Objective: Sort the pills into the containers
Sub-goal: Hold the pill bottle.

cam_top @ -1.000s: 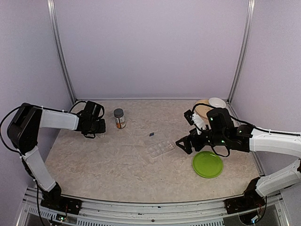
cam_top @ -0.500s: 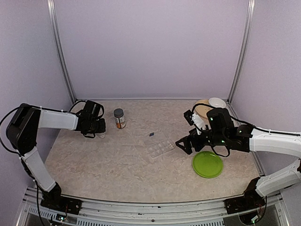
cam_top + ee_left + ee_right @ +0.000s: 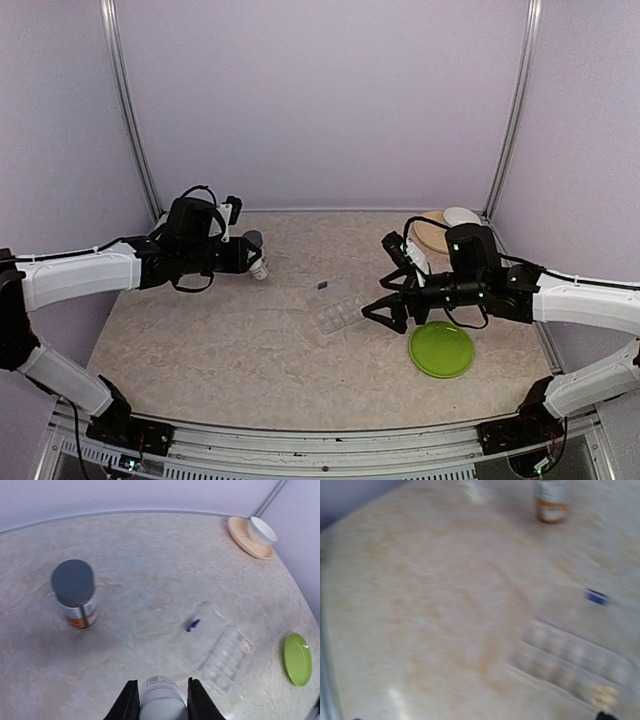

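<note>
The clear pill box [image 3: 342, 314] lies flat mid-table; it also shows in the left wrist view [image 3: 222, 655] and, blurred, in the right wrist view [image 3: 570, 660]. One end compartment holds something yellowish [image 3: 602, 695]. A small blue tab sits on the box's open clear lid. My left gripper [image 3: 257, 268] is shut on a white pill bottle [image 3: 162, 700] and holds it above the table, next to an orange bottle with a grey cap [image 3: 75, 592]. My right gripper [image 3: 385, 312] is open and empty, just right of the pill box.
A round green plate [image 3: 441, 348] lies right of the box, under my right arm. A white bowl [image 3: 461, 217] rests on a tan plate [image 3: 432, 235] in the back right corner. Purple walls close in the back and both sides.
My left arm has swung from the far left toward the middle, carrying the white bottle up beside the orange bottle. My right gripper has shifted slightly left, toward the pill box.
</note>
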{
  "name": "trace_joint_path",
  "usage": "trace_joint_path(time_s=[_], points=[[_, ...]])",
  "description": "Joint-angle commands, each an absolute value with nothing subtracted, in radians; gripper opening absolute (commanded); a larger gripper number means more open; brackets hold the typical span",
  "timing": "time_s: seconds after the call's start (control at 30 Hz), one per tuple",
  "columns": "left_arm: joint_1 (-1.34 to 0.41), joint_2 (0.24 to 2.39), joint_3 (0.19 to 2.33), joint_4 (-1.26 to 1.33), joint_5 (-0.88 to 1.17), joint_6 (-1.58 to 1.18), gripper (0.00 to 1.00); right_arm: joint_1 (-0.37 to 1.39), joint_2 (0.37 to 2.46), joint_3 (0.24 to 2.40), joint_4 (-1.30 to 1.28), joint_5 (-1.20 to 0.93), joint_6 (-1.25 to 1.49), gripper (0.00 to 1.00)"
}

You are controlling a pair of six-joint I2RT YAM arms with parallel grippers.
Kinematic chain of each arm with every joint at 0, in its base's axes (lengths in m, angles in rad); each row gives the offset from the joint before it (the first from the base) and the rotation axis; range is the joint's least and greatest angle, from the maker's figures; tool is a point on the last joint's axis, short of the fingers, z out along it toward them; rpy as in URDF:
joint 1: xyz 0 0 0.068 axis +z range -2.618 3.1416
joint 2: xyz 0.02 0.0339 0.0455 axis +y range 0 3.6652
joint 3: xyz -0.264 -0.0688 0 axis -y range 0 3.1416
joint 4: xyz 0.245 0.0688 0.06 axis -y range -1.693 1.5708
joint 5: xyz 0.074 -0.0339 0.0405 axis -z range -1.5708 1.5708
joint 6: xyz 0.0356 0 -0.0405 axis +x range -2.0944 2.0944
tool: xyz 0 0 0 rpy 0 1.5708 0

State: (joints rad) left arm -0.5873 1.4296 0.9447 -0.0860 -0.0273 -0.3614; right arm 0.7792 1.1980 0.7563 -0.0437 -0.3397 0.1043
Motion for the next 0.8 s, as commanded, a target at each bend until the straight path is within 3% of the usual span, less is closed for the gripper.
trace_joint_path(time_s=[0.0,0.23,0.77], points=[[-0.683,1.356,0.924,-0.012,0.181,-0.289,0.11,0.77,1.181,0.769,0.052,-0.572,0.104,1.0],[-0.828,1.292,0.921,0.15,0.447,-0.223,0.11,0.77,1.219,0.805,0.12,-0.808,0.161,0.99],[-0.999,1.325,0.958,0.326,0.72,-0.145,0.11,0.803,1.304,0.825,0.328,-1.128,0.302,0.88]])
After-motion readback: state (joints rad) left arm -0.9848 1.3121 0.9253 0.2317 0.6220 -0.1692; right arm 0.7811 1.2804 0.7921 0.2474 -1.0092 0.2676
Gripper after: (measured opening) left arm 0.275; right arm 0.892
